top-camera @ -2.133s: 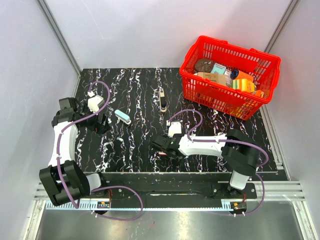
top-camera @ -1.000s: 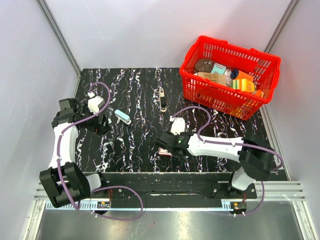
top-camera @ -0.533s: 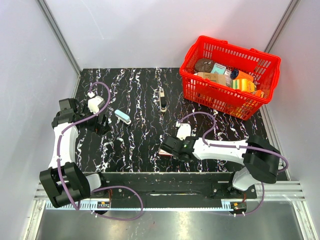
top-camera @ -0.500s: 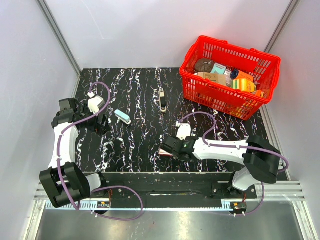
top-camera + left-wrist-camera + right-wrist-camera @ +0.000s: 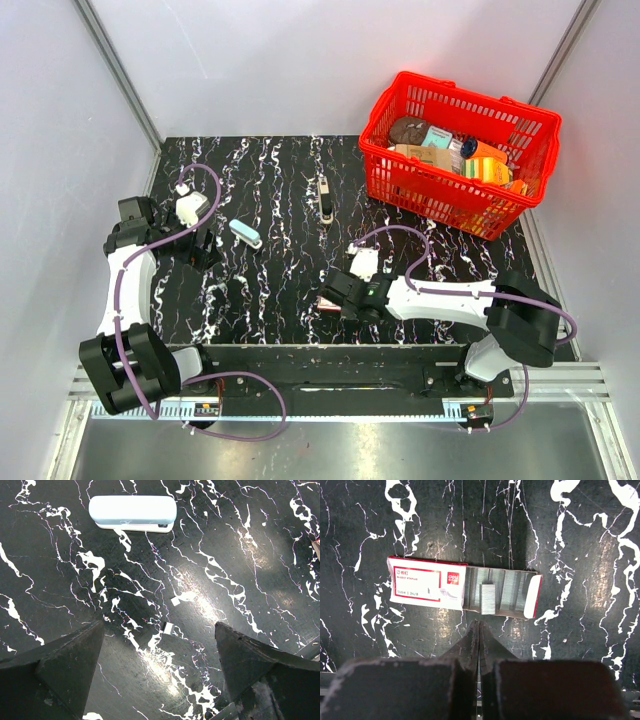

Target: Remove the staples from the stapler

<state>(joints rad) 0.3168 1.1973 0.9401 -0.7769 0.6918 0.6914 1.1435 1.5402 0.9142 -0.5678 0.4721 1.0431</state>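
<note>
Staples lie as a loose strip in the open staple box, right gripper pressed together and empty just beside it, left gripper spread wide near the blue stapler, so right should lift straight up, not sideways, to avoid nudging strip or box.

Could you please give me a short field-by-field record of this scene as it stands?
Stapler: light blue, closed, lying flat, untouched by either tool.
Staple box: tray slid out, a loose strip of staples lying on it.
Left tool: open, empty, above the table near the stapler.
Right tool: shut, empty, tips beside the staple box.
Basket: red, far right, holding packages.
</note>
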